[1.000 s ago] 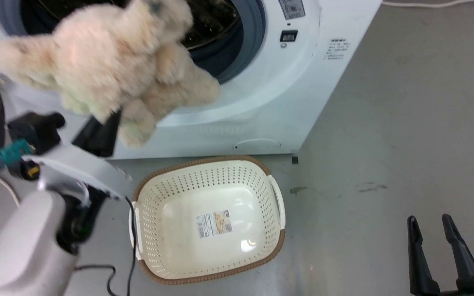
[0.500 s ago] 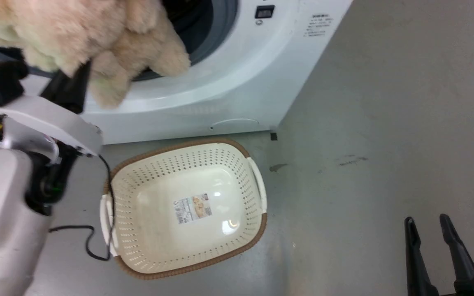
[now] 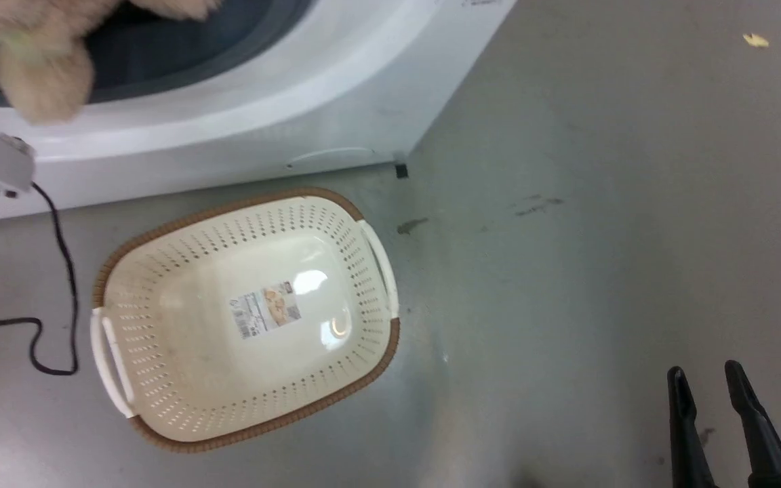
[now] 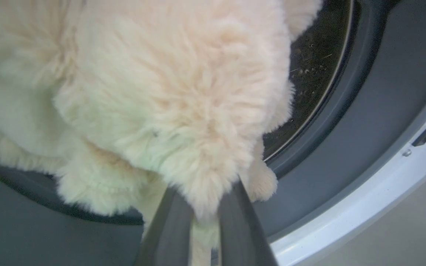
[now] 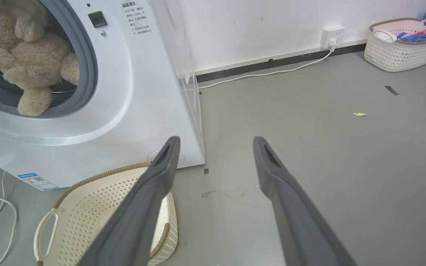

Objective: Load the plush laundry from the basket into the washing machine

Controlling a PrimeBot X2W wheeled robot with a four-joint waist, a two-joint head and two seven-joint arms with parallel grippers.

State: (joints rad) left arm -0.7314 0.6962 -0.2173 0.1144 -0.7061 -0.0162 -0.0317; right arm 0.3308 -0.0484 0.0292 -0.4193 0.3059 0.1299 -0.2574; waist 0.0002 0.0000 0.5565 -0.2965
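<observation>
The plush laundry [image 4: 161, 92], a shaggy beige toy, hangs in the washing machine's [image 3: 262, 102] round opening, partly past the grey door seal [image 4: 364, 129]. My left gripper [image 4: 205, 195] is shut on a tuft of its fur at the lower edge. In the right wrist view the plush laundry [image 5: 31, 55] sits in the drum mouth with one limb dangling over the seal. The basket [image 3: 228, 207] stands on the floor in front of the washing machine [image 5: 135, 92], with nothing but its label inside. My right gripper [image 3: 706, 373] hangs open low at the right, over bare floor, also open in its own view [image 5: 215, 142].
A black cable [image 3: 51, 271] loops on the floor left of the basket [image 5: 87, 207]. A second basket with clothes [image 5: 401, 44] stands by the far wall, near a wall socket [image 5: 331, 35] with a white cord. A yellow scrap [image 3: 755, 39] lies on the grey floor.
The head camera has swung, shifting the picture left and up. The left gripper has carried the plush from in front of the door into the drum opening. The right gripper is unchanged.
</observation>
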